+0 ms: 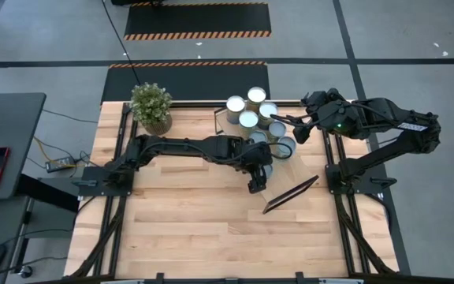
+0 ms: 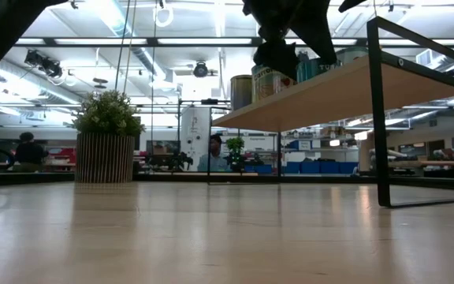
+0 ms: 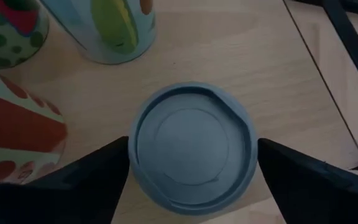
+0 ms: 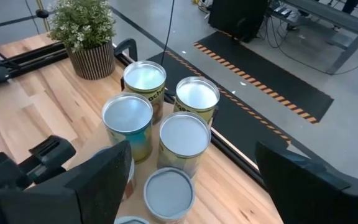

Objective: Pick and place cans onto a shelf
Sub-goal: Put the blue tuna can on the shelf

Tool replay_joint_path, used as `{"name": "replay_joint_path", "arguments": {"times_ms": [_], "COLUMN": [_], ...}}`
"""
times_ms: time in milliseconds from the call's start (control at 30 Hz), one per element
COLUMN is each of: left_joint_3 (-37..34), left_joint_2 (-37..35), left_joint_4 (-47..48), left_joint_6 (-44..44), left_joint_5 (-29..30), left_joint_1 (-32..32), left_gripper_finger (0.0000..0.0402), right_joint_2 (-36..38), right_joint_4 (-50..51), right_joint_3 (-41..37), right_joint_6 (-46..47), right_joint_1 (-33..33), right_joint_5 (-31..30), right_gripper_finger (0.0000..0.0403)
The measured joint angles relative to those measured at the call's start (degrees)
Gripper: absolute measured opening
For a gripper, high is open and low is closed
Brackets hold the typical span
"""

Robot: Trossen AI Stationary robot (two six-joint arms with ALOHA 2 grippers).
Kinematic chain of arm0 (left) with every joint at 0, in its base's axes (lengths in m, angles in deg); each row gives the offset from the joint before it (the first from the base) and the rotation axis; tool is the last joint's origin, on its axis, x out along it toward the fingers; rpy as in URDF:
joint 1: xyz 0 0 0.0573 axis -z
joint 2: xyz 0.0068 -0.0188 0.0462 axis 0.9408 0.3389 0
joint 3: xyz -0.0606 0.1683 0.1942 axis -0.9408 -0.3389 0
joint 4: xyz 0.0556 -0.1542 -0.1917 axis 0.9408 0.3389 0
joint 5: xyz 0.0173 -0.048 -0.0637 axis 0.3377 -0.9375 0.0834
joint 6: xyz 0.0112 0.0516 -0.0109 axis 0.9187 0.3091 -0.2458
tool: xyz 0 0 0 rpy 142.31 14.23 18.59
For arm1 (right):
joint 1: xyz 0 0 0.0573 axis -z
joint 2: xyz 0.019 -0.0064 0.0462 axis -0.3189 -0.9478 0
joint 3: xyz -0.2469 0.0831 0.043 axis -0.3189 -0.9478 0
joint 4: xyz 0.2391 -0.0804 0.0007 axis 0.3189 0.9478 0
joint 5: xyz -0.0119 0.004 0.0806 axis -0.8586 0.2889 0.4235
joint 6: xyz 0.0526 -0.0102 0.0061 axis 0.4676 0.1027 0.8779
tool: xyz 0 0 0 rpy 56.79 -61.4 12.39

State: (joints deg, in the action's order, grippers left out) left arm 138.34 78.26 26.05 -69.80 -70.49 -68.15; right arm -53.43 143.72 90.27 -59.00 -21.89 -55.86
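Note:
The shelf [image 1: 296, 167] is a light-wood board on black end brackets, and it also shows in the low view [image 2: 329, 91]. Several cans [image 1: 257, 96] stand on it in a cluster. My left gripper [image 1: 259, 170] is over the near end of the cluster, shut on a blue-grey can [image 3: 191, 146]. My right gripper [image 1: 288, 121] hovers open and empty above the cluster's far right side. Its wrist view looks down on several round can tops [image 4: 184, 137]. My left gripper pinches the blue-grey can between its two fingers [image 3: 98, 171], on opposite sides of its upper wall just below the rim [image 3: 134, 155]. The fingers come from above, pointing down. The can is upright over the shelf board [image 3: 272, 74]; whether its base rests on the board does not show.
A potted plant [image 1: 151, 107] stands at the table's far left, beside the shelf. Patterned cans [image 3: 110, 28] stand close to the held can. The shelf's black bracket [image 1: 291, 194] rises near the table's middle. Bare tabletop [image 1: 211, 229] lies toward the near edge.

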Motion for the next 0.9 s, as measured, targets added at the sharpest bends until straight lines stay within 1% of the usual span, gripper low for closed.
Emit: {"name": "replay_joint_path", "arguments": {"times_ms": [100, 167, 433, 600, 700, 900], "left_joint_3": [0.01, 0.14, 0.21, 0.21, 0.21, 0.21], "left_joint_2": [-0.39, -0.75, -1.20, -1.07, -1.07, -1.07], "left_joint_4": [0.97, 0.54, 0.28, -0.76, -1.40, -4.14], "left_joint_6": [2.99, 6.11, 25.89, 34.72, 38.50, 39.96], "left_joint_5": [1.30, 3.56, 9.70, 17.23, 19.15, 19.35], "left_joint_1": [0.15, 0.60, 3.19, 4.66, 4.47, 2.60], "left_gripper_finger": [0.0354, 0.0354, 0.0354, 0.0354, 0.0354, 0.0354], "right_joint_2": [0.00, 0.00, 0.00, 0.00, 0.00, 0.00], "right_joint_4": [0.00, 0.00, 0.00, -0.02, -0.02, -0.09], "right_joint_3": [0.00, 0.00, 0.00, 0.00, 0.00, 0.00], "right_joint_6": [-0.01, 0.01, 0.36, 0.36, 0.36, 0.39], "right_joint_1": [0.00, 0.00, 0.00, 0.00, 0.00, 0.00], "right_joint_5": [0.26, 0.51, 1.15, 1.36, 1.41, 2.25], "right_gripper_finger": [0.0348, 0.0348, 0.0348, 0.0348, 0.0348, 0.0348]}}
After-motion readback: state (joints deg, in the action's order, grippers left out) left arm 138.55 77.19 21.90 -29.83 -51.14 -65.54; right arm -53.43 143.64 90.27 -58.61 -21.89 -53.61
